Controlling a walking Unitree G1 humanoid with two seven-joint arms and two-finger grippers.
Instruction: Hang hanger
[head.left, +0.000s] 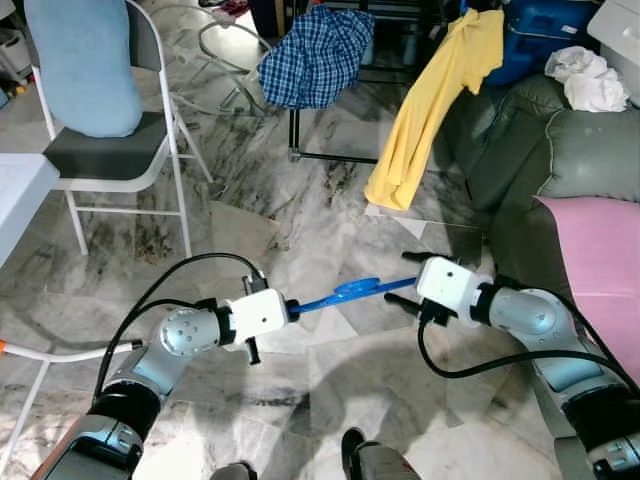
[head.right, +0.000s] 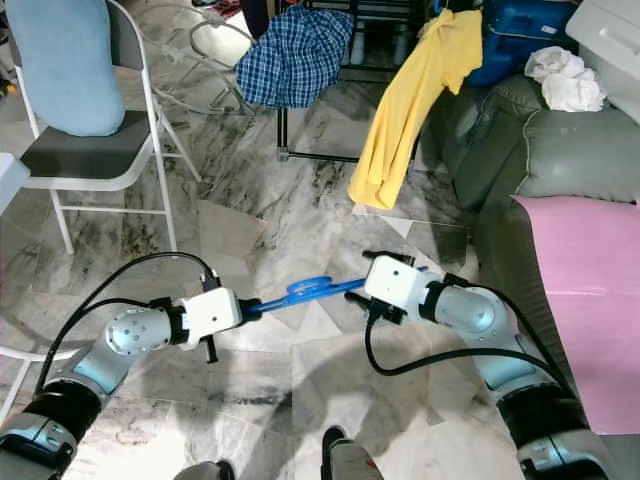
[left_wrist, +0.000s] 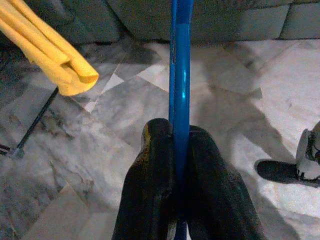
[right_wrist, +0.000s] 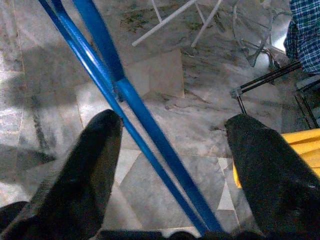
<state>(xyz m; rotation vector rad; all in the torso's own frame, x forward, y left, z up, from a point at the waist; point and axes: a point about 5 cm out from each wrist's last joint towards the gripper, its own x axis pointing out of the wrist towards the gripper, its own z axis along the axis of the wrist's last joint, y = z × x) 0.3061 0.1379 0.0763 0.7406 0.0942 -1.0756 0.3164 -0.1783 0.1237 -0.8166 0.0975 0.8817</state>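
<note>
The hanger (head.left: 345, 294), blue, spans the gap between my two claws, held above the marble floor (head.left: 300, 220). My left gripper (left_wrist: 180, 150) is clamped tight on one end of it; both black fingers (left_wrist: 150, 190) press against the blue bar, which runs straight out ahead of the claw. My right gripper (right_wrist: 172, 150) stands wide apart, not gripping; the hanger's two blue bars pass through the open gap, nearer one finger (right_wrist: 85, 165) than the other, and I cannot tell whether they touch it.

Ahead of both claws, well apart, a yellow shirt (head.left: 430, 100) and a checked shirt (head.left: 318, 52) hang on a black rack (head.left: 330, 155). Beyond my left claw and to its outer side stands a white folding chair (head.left: 110, 150) with a light blue cushion (head.left: 80, 60). A grey sofa (head.left: 560, 150) with a pink cloth (head.left: 600, 270) lies just outside my right arm. The floor between the claws and the rack is open.
</note>
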